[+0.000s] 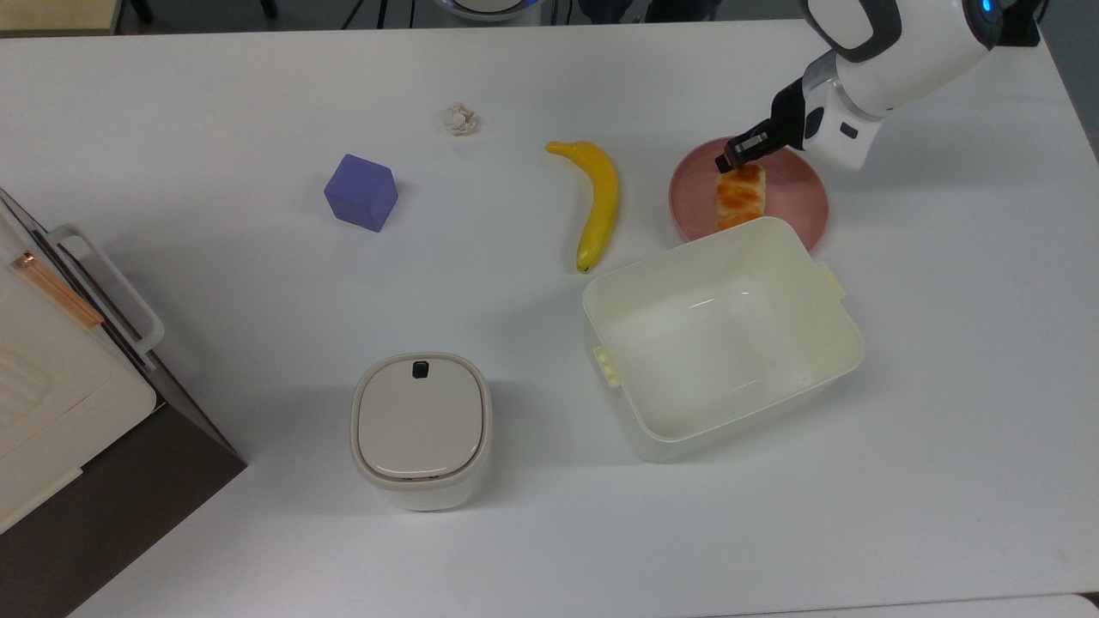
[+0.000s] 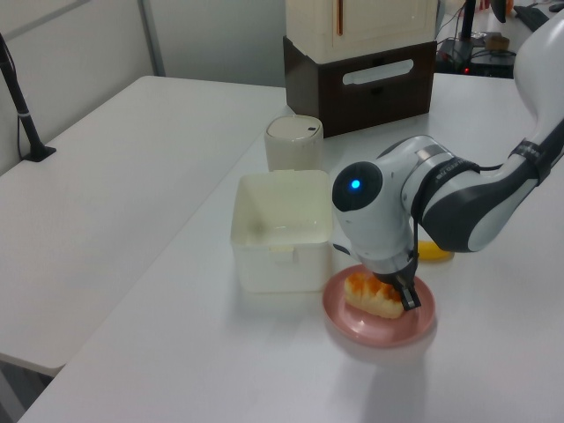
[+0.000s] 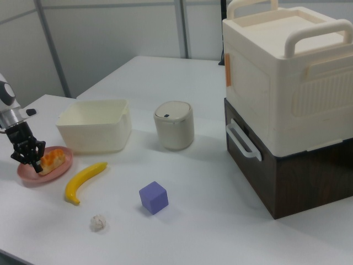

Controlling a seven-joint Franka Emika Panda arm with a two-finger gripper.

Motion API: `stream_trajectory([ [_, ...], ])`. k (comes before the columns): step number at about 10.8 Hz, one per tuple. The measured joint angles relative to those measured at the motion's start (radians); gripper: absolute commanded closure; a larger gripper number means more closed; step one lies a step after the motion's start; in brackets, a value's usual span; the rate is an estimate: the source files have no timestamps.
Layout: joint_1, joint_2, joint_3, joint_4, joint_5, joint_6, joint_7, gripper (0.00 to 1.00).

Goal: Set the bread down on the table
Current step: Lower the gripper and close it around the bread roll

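Observation:
The bread [image 1: 740,196], orange-brown glazed on top, sits over the pink plate [image 1: 798,193] at the top view's right. My gripper [image 1: 738,157] is shut on the bread's far end, and the loaf points toward the cream bin. In the left view the bread [image 2: 374,293] lies low over the plate [image 2: 352,322] with the gripper [image 2: 407,300] at its right end. I cannot tell whether it touches the plate. The white table [image 1: 515,532] lies all around.
A cream bin [image 1: 837,326] stands right against the plate's near side. A yellow banana [image 1: 598,202] lies left of the plate. Farther left are a purple cube [image 1: 361,192], a crumpled ball [image 1: 460,118], a lidded canister [image 1: 421,429] and a big box [image 1: 51,369].

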Motion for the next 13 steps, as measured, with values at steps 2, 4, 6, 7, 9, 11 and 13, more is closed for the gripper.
stream_trajectory([
  [2,-0.015,-0.001,0.0,0.017,0.0,0.0,0.0,1.0],
  [4,-0.016,-0.003,0.0,0.027,0.0,0.0,0.0,1.0],
  [6,-0.016,-0.008,0.0,0.03,0.001,0.0,0.0,1.0],
  [7,-0.017,-0.01,0.0,0.033,0.001,0.0,0.0,1.0],
  [9,-0.019,-0.024,0.0,0.037,0.001,0.0,0.003,1.0],
  [11,-0.023,-0.034,0.0,0.038,0.002,0.0,0.003,1.0],
  [13,-0.032,-0.044,0.0,0.039,0.002,0.0,0.004,1.0],
])
